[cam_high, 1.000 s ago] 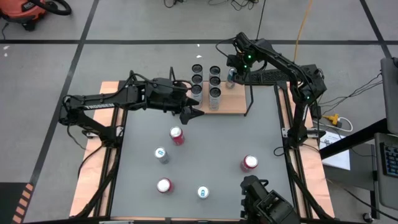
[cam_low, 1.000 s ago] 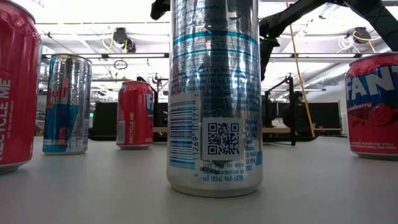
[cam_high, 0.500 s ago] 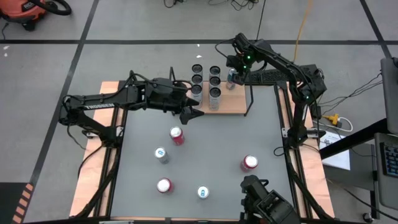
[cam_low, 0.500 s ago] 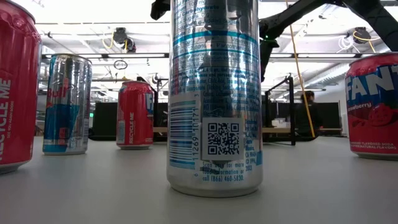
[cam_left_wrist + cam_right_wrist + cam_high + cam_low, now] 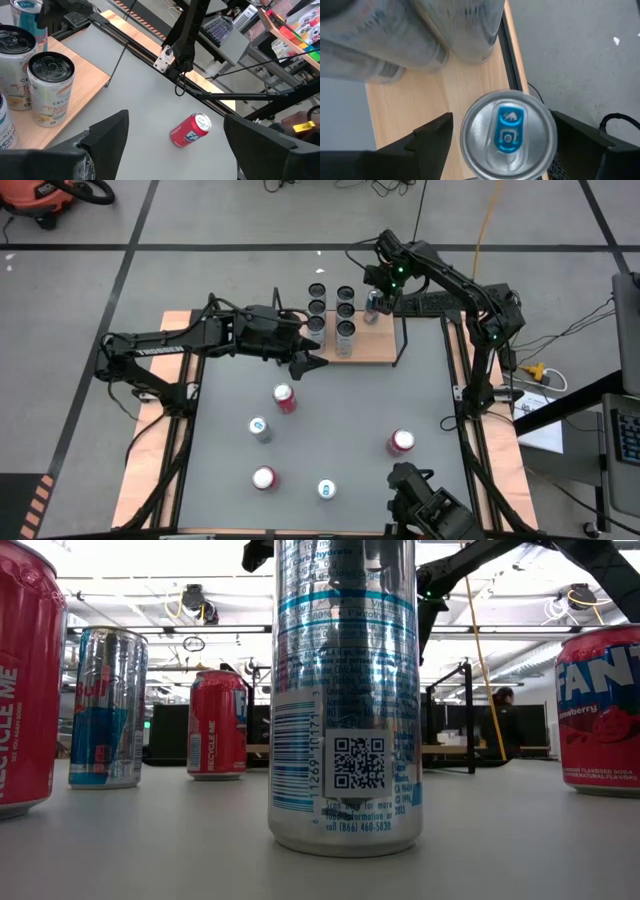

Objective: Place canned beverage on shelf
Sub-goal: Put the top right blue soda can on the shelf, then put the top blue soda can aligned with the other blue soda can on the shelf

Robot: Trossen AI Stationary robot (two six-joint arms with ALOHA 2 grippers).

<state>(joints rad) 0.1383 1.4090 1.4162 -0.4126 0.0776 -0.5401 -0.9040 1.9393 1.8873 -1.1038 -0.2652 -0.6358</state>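
The shelf [image 5: 372, 345], a light-wood board with black rod frames, sits at the table's far edge and carries several upright cans [image 5: 345, 330]. One silver can with a blue tab [image 5: 507, 132] stands on its base on the board's far right part [image 5: 371, 308]. My right gripper [image 5: 502, 117] is above it, pointing steeply down, open, one finger on each side of the can's top; a gap shows on one side. My left gripper [image 5: 305, 360] hovers open and empty above the table by the shelf's near left corner [image 5: 175, 116].
Five cans stand loose on the grey table: red ones [image 5: 284, 397], [image 5: 263, 478], [image 5: 401, 442] and silver-blue ones [image 5: 260, 429], [image 5: 326, 489]. The black rod frame [image 5: 507, 50] runs close beside the blue-tab can. A person [image 5: 503, 715] is in the room behind.
The person in the room beyond the table has walked toward the right of the low view. Both arms have kept their places.
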